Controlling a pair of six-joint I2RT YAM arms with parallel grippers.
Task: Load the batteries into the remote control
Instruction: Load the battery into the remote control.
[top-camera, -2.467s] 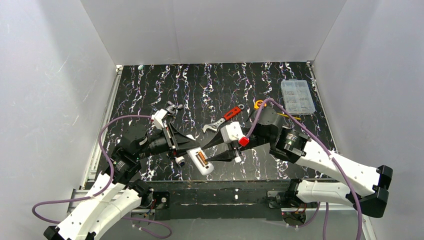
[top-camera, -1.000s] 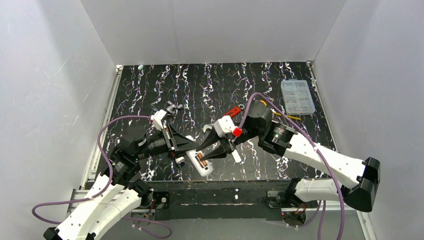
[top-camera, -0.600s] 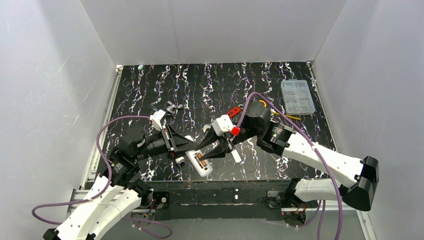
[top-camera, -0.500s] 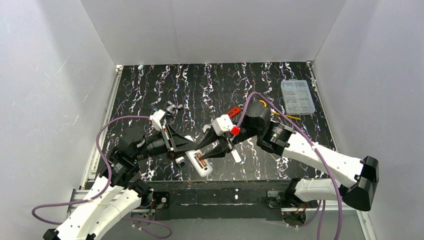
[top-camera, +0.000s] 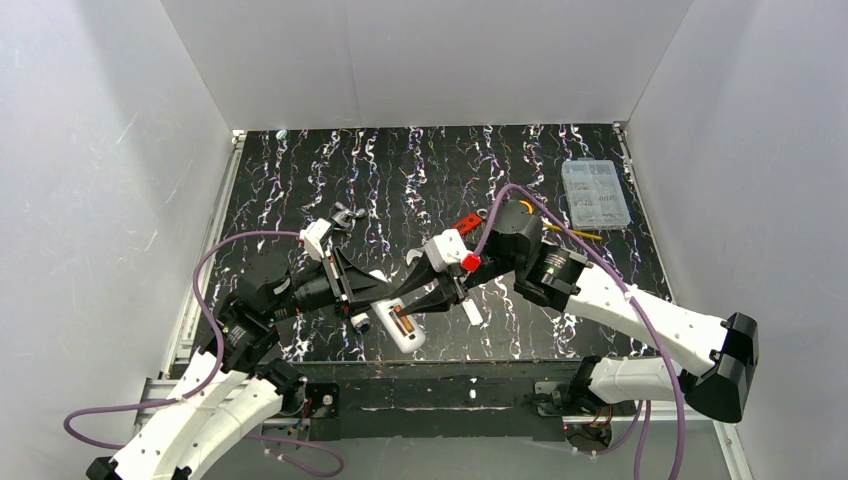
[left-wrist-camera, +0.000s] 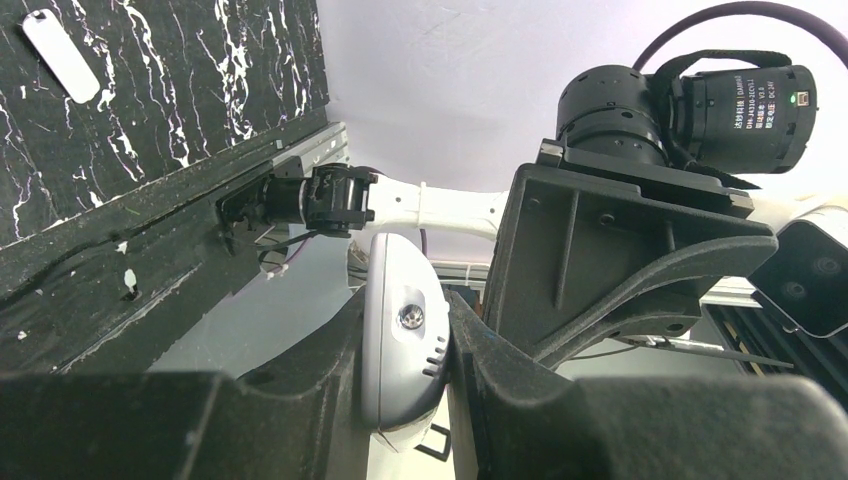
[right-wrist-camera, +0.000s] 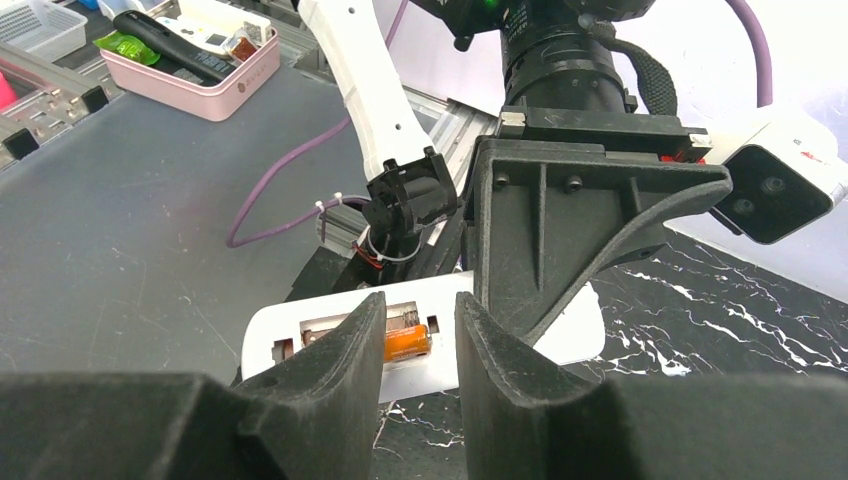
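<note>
The white remote control (top-camera: 411, 338) lies back-up, held off the table by my left gripper (top-camera: 385, 292), which is shut on its sides. In the left wrist view the remote (left-wrist-camera: 400, 340) shows end-on, pinched between the fingers. An orange battery (right-wrist-camera: 405, 343) sits in the open recess of the remote (right-wrist-camera: 265, 335) and also shows from above (top-camera: 404, 322). My right gripper (right-wrist-camera: 420, 310) hovers just over the recess with its jaws a little apart and nothing between them; from above it (top-camera: 402, 306) is tip to tip with the left one.
A small flat white cover piece (top-camera: 471, 312) lies right of the remote and also shows in the left wrist view (left-wrist-camera: 60, 42). A short white tube tool (top-camera: 361, 322) lies left of it. A red-handled wrench (top-camera: 465, 224) and a clear parts box (top-camera: 596, 193) are farther back.
Since 2.5 s ago my right gripper has moved left and a little back over the remote's recess. In the last half second hardly anything has moved. My left gripper has kept its hold.
</note>
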